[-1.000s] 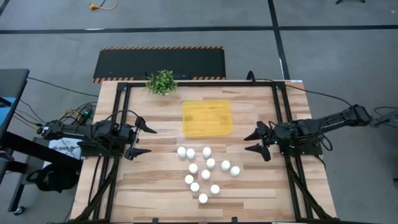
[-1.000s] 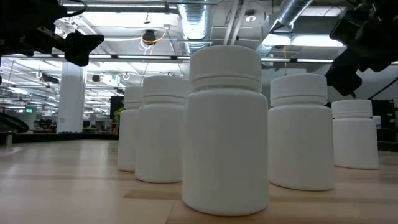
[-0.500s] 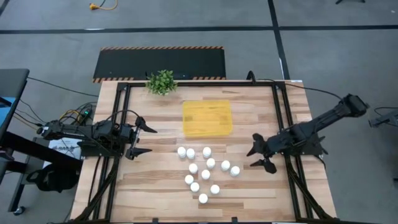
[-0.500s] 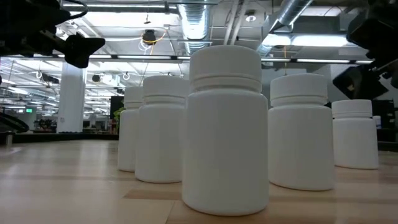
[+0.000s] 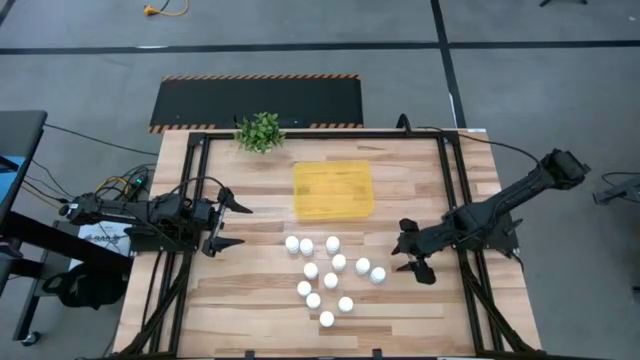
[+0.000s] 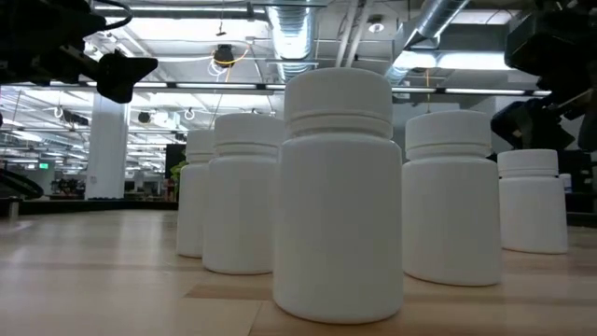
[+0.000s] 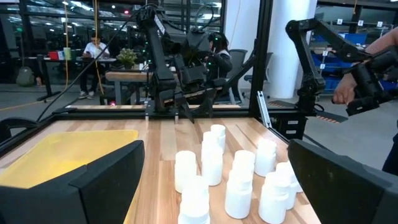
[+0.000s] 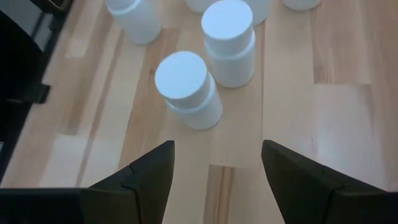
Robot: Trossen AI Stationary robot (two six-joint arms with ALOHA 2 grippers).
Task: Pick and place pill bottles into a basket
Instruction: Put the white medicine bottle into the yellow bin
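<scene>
Right gripper (image 5: 410,254) part open, empty, beside pill bottles (image 5: 330,280).
High view: bottles clustered at 6 o'clock of empty basket (image 5: 333,190); left gripper (image 5: 228,221) released, at 9 o'clock of cluster. Low view: bottles upright on table (image 6: 93,280). Right wrist: nearest bottle (image 8: 188,89) just ahead of parted fingers (image 8: 140,177).

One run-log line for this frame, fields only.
phase: approach | right tool: part open, beside small white capped pill bottles | left tool: open, waiting table-left | shallow yellow translucent plastic tray: no bottles inside

low view: rear pill bottles (image 6: 198,191) hidden behind front ones | right wrist: top bottles cut off
</scene>
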